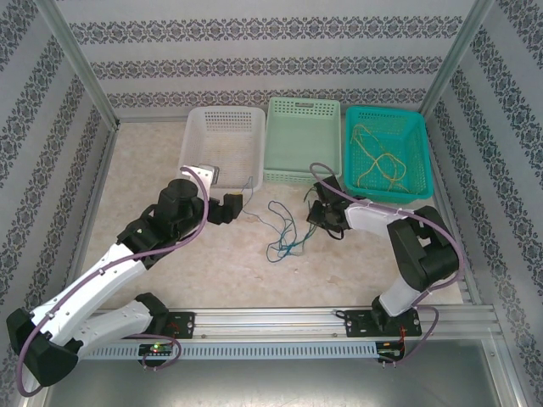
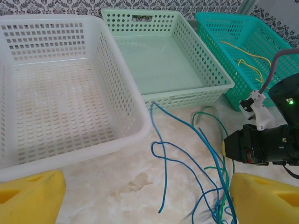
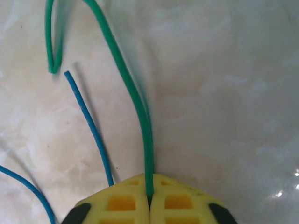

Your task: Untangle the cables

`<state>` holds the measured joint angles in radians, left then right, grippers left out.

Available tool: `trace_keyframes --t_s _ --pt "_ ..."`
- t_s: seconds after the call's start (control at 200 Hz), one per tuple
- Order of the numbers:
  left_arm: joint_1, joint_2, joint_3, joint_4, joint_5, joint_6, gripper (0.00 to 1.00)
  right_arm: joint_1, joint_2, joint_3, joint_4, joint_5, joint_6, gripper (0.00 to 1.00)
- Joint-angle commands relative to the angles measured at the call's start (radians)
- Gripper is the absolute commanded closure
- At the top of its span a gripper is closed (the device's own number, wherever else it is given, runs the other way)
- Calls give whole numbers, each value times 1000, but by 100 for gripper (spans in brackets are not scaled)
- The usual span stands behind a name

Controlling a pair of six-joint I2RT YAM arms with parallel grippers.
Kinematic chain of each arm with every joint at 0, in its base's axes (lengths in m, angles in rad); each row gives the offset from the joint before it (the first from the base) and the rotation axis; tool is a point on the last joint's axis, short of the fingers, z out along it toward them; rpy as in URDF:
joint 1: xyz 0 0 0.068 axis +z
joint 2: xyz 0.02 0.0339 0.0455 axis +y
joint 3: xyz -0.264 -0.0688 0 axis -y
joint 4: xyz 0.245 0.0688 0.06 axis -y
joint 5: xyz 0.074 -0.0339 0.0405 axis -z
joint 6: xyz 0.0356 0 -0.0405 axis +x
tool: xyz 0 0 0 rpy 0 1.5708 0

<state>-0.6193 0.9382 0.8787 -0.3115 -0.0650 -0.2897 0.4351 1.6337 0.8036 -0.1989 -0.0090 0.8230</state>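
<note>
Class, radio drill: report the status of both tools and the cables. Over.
Left tool open above table. Right tool shut on green cable. Blue cable tangled with it. Yellow cables in teal basket.

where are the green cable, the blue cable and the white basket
green cable [image 3: 147, 149], right wrist view, on its straight lower stretch
blue cable [image 3: 89, 123], right wrist view, on the middle of the loose end piece
white basket [image 2: 74, 154], left wrist view, on its near rim

White basket [image 1: 225, 140], mint basket [image 1: 303, 140], teal basket [image 1: 386, 117] abreast on marbled table [image 1: 144, 246].
</note>
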Motion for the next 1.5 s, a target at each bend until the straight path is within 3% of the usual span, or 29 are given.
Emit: trace_keyframes --t_s 0.0,0.225,0.385,0.44,0.545,0.649,0.709,0.799,0.984,1.204,1.379,1.494 --pt "17 -12 -12 -27 -28 -3 9 26 -28 -5 -37 55 -1 100" --pt "38 44 -26 -42 -44 -46 10 152 -314 15 -154 435 -58 100" --pt "78 74 -31 -56 -72 -80 14 175 -460 56 -222 610 -167 100" --pt "105 66 -35 -67 -85 -80 21 175 -483 79 -260 656 -218 100" --pt "173 48 -43 -90 -84 -49 51 172 -507 128 -332 725 -296 100" --pt "250 32 -43 -120 -80 -38 69 158 -544 135 -339 755 -317 100" --pt "288 29 -45 -128 -65 -35 75 141 -568 130 -330 746 -313 100" --pt "315 37 -49 -139 -34 -36 73 118 -598 125 -308 695 -305 100" --pt "315 54 -49 -59 183 -40 45 140 -563 117 -195 450 -339 100" --pt "295 70 -36 187 512 -6 27 145 -474 107 -32 264 -368 97" --pt "272 257 76 204 753 17 32 115 -428 111 119 116 -373 98" --pt "228 365 145 229 802 20 36 108 -401 131 180 15 -396 97"
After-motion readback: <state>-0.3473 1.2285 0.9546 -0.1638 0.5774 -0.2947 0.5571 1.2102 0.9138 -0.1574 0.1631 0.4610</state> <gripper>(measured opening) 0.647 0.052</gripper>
